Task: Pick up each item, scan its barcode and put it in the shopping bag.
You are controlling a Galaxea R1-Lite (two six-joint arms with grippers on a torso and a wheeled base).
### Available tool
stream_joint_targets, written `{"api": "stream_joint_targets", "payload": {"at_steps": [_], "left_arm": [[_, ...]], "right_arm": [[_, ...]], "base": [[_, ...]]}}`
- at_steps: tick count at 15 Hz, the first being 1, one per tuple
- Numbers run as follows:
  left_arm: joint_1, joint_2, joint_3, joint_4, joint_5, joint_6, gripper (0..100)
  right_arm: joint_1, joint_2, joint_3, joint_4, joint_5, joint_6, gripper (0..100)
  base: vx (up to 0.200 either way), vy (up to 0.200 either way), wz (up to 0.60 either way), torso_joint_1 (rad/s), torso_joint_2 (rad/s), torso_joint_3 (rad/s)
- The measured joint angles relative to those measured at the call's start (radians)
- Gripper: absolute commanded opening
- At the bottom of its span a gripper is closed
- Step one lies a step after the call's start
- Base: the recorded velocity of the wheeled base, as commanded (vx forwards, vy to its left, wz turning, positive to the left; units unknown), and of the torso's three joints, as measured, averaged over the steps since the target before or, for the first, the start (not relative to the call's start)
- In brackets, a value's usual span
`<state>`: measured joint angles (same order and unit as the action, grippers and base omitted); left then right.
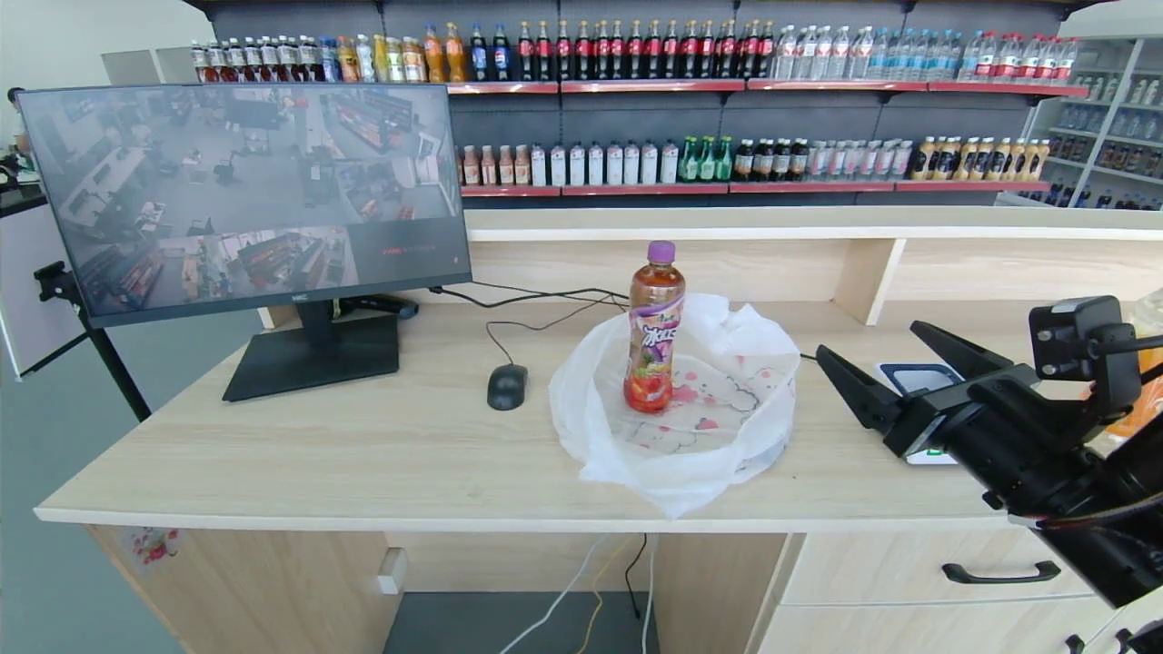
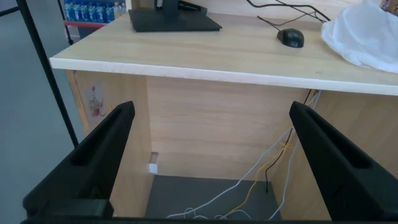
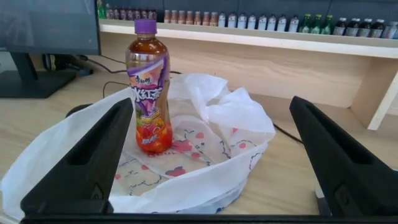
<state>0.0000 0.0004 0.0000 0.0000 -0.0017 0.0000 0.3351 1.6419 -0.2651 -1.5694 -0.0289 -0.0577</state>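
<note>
The bottle [image 1: 653, 331] stands upright near the middle of the shopping bag [image 1: 581, 409], purple cap up. The bag lies open and spread on the counter [image 1: 363, 454]. The right gripper [image 1: 865, 338] hangs just to the right of the bag, its two fingers wide apart, holding nothing and pointing toward the bag. Under it, also right of the bag, lies the scanner [image 1: 918, 375]. The left gripper [image 2: 211, 109] is low, left of the bag and below the counter edge, its fingers also apart and empty.

I judge that this bottle is finished and the next item must be taken. Far right of the bag there is something orange [image 1: 1147, 381], maybe another bottle, but it is mostly hidden. The right arm should turn away without brushing the thin rim of the bag, because the tall bottle could fall over. It should then grasp the next item at the body and leave the barcode uncovered.
</note>
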Motion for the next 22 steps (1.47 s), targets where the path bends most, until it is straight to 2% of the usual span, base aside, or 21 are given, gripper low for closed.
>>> {"api": "stream_joint_targets", "payload": {"at_steps": [22], "left_arm": [[0.0, 0.0, 0.0, 0.0, 0.0, 0.0, 100]], "right_arm": [[-0.017, -0.009, 0.006, -0.001, 0.0, 0.0, 100]], "base": [[0.0, -0.2, 0.0, 0.002, 0.0, 0.003]]}}
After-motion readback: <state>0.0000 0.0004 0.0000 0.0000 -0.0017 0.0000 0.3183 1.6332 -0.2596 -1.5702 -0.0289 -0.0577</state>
